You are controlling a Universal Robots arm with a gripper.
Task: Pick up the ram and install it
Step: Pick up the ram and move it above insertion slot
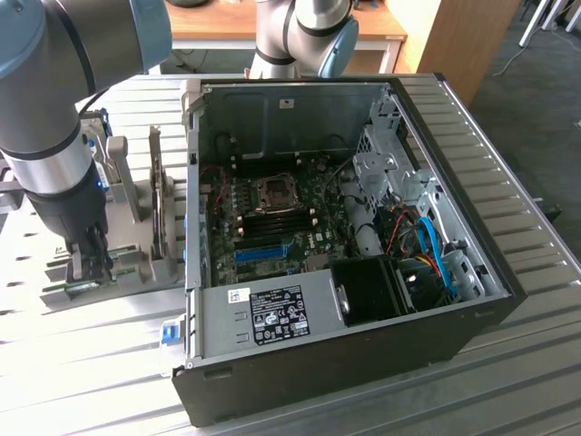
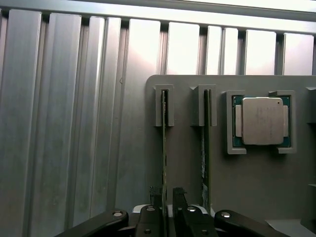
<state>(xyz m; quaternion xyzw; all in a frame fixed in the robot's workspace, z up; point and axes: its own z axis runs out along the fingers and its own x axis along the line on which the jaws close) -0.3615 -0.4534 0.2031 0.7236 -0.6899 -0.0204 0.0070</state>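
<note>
Atop ribbed metal table (image 1: pixel 91 363), grey holder (image 2: pixel 256 182) carries the ram (image 2: pixel 164 148).

exterior view: off the arm, high up, angled down on the open computer case (image 1: pixel 309 363) mid-frame; far enough back to take in the ribbed desk (image 1: pixel 508 381) all round; arm (image 1: pixel 54 173) at the exterior view's left; wrist view: sits above the tool (image 2: pixel 167 196), faces straight down along it, close on the grey holder (image 2: pixel 256 187); shared: that holder and the desk slats beside it
</note>
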